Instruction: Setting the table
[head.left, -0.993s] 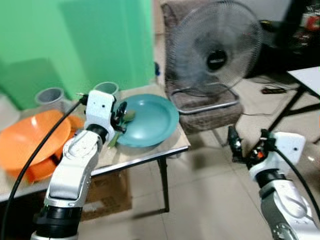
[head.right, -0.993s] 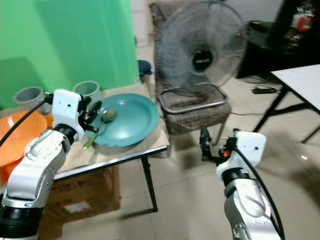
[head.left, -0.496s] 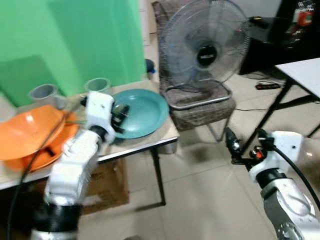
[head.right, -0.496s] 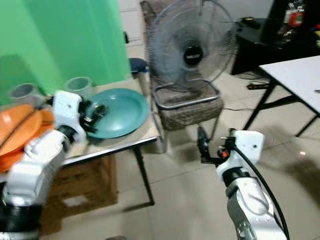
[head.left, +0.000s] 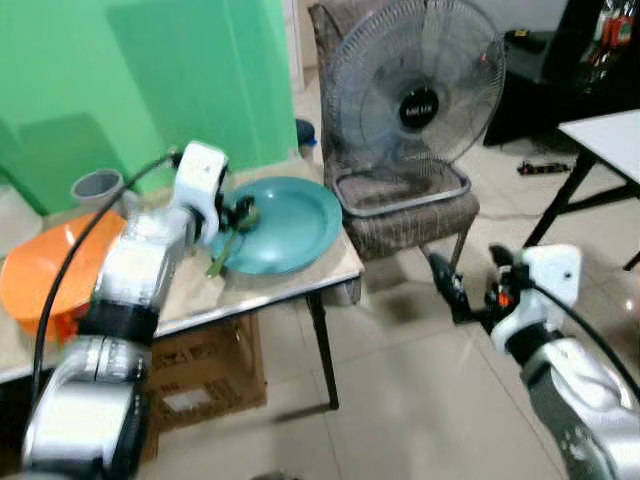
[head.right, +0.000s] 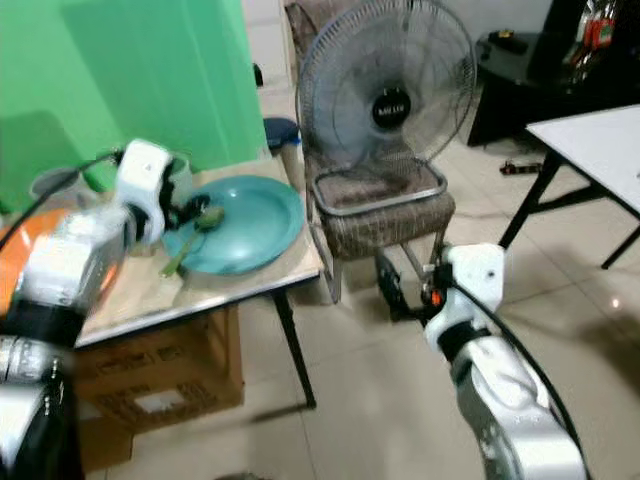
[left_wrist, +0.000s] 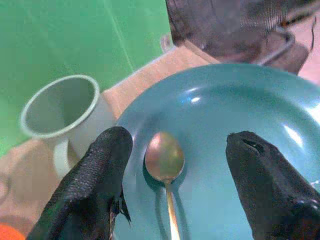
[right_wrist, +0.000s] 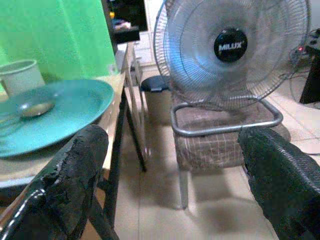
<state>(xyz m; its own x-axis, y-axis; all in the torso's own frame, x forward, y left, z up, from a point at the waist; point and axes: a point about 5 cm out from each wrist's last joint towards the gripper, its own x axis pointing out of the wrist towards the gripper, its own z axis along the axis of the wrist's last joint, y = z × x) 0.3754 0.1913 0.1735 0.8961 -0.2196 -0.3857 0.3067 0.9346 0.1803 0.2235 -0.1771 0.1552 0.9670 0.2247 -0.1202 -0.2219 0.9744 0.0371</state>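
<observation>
The spoon (left_wrist: 165, 162) is seen lying with its bowl in the plate (head.left: 300, 215) and its handle over the rim. The left gripper (left_wrist: 172, 185) is held wide open astride it, nothing grasped — seemingly poised for pickup. Well off the plate, the right gripper (right_wrist: 170, 190) is spread open, empty.

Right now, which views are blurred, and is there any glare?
Both eye views are soft, the left arm smeared by motion. The left wrist view is sharp on the spoon, with bright glints on the teal plate. The right wrist view blurs the plate's near edge.
</observation>
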